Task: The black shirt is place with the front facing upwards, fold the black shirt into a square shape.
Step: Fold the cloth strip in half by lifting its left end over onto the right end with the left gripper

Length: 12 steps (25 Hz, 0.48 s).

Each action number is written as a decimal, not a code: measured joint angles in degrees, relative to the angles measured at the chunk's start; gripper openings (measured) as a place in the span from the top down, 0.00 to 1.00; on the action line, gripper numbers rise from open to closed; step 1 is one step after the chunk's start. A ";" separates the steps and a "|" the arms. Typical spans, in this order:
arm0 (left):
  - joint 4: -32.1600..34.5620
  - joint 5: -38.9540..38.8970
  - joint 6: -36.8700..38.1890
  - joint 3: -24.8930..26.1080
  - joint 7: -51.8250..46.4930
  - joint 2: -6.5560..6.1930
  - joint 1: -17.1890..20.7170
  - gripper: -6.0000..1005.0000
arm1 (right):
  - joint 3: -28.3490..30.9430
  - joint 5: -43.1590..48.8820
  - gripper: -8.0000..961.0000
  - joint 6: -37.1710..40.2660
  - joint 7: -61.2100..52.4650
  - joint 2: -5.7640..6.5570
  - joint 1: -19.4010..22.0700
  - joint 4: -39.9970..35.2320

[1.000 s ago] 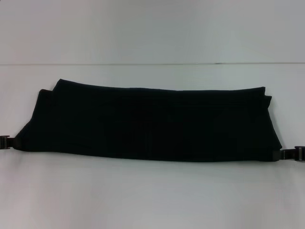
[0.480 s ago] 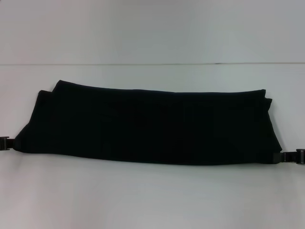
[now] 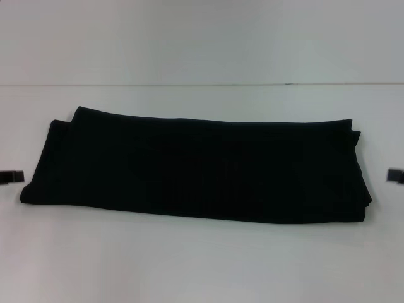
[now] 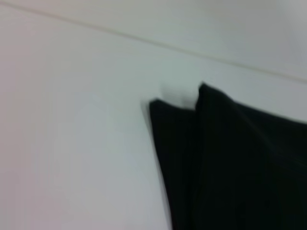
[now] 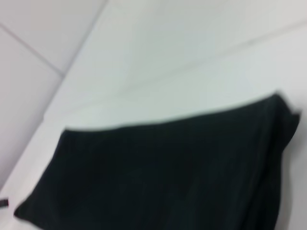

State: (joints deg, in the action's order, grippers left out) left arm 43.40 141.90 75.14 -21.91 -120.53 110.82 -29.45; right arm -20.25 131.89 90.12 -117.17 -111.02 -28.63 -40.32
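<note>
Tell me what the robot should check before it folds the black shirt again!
1. Shirt released: ok. The black shirt lies flat on the white table, and neither pincer touches it.
2. Left pincer out of the way: ok, it sits off the shirt's left end at the picture's edge.
3. Right pincer out of the way: ok, it sits off the shirt's right end.
4. Square yet: not ok, the shirt is a long wide band.
5. Layers lined up: not ok, lower layers stick out at both far corners.
6. Pincers open for grabbing: cannot tell.
</note>
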 joint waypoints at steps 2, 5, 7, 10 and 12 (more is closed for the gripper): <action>1.16 -0.02 0.98 1.73 -0.57 0.05 0.05 0.68 | 3.23 -0.32 0.70 1.77 0.70 -0.05 0.25 -1.57; 2.68 -0.04 5.02 4.48 -0.77 -0.01 0.06 0.56 | 6.15 -3.78 0.58 5.43 3.88 -0.07 0.48 -2.41; 3.46 -0.05 8.76 5.59 -0.79 -0.12 0.11 0.48 | 6.62 -7.95 0.40 7.68 7.24 -0.28 0.55 -1.90; 3.70 -0.03 14.73 5.81 -1.60 -0.60 0.13 0.36 | 6.33 -13.73 0.26 9.19 11.73 -0.94 0.02 0.12; 3.45 0.20 17.84 5.60 -2.35 -1.10 0.01 0.27 | 5.73 -15.10 0.16 8.90 13.58 -0.89 -1.55 2.15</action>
State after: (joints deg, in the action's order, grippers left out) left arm 46.85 142.10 92.99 -16.31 -122.88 109.72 -29.44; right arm -14.52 116.79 99.02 -103.59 -111.91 -30.18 -38.16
